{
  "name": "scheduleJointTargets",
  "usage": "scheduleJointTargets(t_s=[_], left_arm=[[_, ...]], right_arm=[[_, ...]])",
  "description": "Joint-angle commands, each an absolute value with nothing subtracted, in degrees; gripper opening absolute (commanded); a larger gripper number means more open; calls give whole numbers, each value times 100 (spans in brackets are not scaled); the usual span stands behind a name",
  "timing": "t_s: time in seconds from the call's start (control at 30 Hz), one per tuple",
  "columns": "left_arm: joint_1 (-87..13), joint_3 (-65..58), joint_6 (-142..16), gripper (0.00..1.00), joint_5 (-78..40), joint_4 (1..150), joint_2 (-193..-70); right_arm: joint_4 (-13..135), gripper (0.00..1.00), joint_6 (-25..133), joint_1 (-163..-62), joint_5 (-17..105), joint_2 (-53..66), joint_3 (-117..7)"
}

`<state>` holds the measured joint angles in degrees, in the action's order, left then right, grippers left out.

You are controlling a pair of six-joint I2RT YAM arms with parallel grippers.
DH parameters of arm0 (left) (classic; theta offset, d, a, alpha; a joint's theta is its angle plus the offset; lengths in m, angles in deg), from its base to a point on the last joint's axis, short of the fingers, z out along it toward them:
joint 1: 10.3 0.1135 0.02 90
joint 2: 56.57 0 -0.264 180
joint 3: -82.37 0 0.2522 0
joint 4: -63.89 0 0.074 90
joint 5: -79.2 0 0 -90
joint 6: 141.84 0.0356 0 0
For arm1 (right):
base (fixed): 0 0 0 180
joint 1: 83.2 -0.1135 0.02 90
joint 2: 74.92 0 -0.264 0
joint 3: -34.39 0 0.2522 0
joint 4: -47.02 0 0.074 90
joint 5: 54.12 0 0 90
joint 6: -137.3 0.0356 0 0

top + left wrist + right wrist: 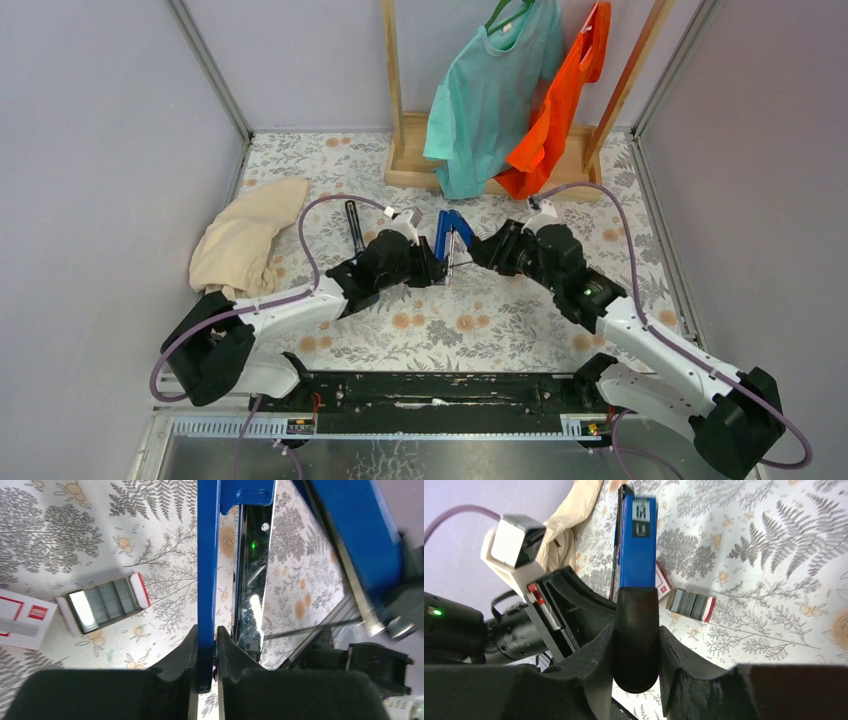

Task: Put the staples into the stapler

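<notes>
A blue stapler (452,234) is held up over the middle of the table, opened into a V. My left gripper (437,268) is shut on its thin blue lower arm (207,580); the fingertips (206,635) clamp it from both sides. My right gripper (477,250) is shut on the black front end (636,640) of the blue top arm (638,545). The staples (102,602) are a silvery-grey block lying in a small open red-and-white tray on the table, below and left of the stapler. They also show in the right wrist view (689,604). In the top view they are hidden.
A white and red box sleeve (20,620) lies beside the tray. A dark slim object (353,226) lies left of the grippers. A beige cloth (245,240) is at the left. A wooden rack (410,160) with a teal shirt (490,90) and an orange shirt (555,120) stands at the back.
</notes>
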<state>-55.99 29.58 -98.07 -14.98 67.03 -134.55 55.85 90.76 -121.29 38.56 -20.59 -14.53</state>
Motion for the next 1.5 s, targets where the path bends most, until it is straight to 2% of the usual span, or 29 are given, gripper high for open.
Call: scheduleJointTargets(t_s=[0.0, 0.5, 0.9, 1.03, 1.27, 1.47], left_arm=[[-5514, 3296, -9030, 0, -1100, 6918, -13114], [-6285, 3745, -7928, 0, -1724, 6470, -12315], [-6794, 3870, -7583, 0, -2457, 5602, -12020], [-6809, 3980, -7596, 0, -2796, 5309, -11900], [-6809, 4114, -7825, 0, -2898, 4965, -11751], [-6805, 4458, -8259, 0, -2605, 4409, -11743]], right_arm=[[5871, 0, 8322, -11526, 3621, -2455, -2160], [6772, 0, 7226, -10378, 3444, -1469, -3901], [7333, 0, 6872, -10192, 4247, 46, -5038], [7391, 4, 7053, -10190, 4719, 444, -5042], [7331, 17, 7274, -10208, 5036, 852, -4887], [7262, 34, 7321, -10216, 5158, 1059, -4934]])
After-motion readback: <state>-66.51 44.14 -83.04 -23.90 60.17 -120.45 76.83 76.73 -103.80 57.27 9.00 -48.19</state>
